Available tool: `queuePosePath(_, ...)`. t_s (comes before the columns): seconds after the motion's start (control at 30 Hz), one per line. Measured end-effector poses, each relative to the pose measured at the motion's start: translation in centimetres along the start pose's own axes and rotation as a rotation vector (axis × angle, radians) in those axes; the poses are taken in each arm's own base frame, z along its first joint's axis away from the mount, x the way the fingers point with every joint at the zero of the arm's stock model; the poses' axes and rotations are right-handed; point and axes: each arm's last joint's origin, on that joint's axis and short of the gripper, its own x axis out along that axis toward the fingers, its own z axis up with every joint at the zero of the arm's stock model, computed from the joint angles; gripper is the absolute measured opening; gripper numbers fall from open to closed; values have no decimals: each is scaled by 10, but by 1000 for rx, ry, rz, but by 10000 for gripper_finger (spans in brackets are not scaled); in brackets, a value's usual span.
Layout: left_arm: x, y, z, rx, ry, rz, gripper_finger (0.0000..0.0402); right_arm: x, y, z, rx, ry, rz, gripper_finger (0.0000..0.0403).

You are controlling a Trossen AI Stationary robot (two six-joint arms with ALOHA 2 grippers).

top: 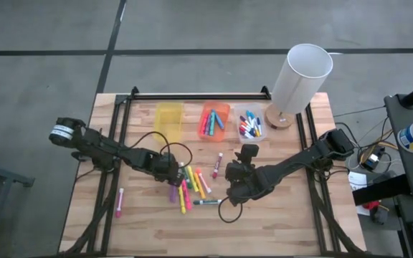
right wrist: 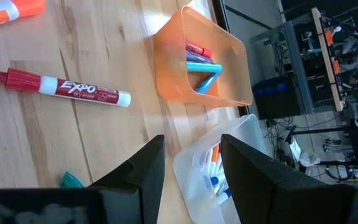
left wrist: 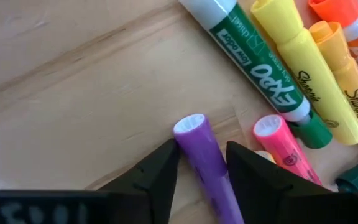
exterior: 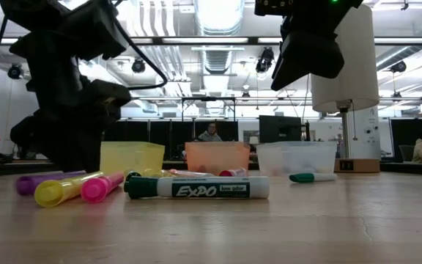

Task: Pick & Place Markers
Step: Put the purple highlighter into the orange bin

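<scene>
Green marker (exterior: 196, 188) reading EXPO, yellow highlighters (left wrist: 309, 68) reading Sharpie

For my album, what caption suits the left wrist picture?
Left gripper straddling a purple marker on the wooden table, other markers alongside.

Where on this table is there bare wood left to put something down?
Free: the table's near strip below both arms, and the left side around the lone pink marker. Crowded: the marker pile at centre and the back row, yellow bin to lamp.
</scene>
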Motion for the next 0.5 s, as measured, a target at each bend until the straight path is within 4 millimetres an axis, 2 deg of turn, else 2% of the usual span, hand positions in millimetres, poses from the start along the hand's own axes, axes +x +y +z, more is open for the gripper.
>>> queuePosePath(0.27,2,2,0,31,-3,29,51,0,0,0,0,0,0,150)
queuePosePath(0.5,-4,-4,1,73,-9,11,46,0,0,0,1,-1,0,150)
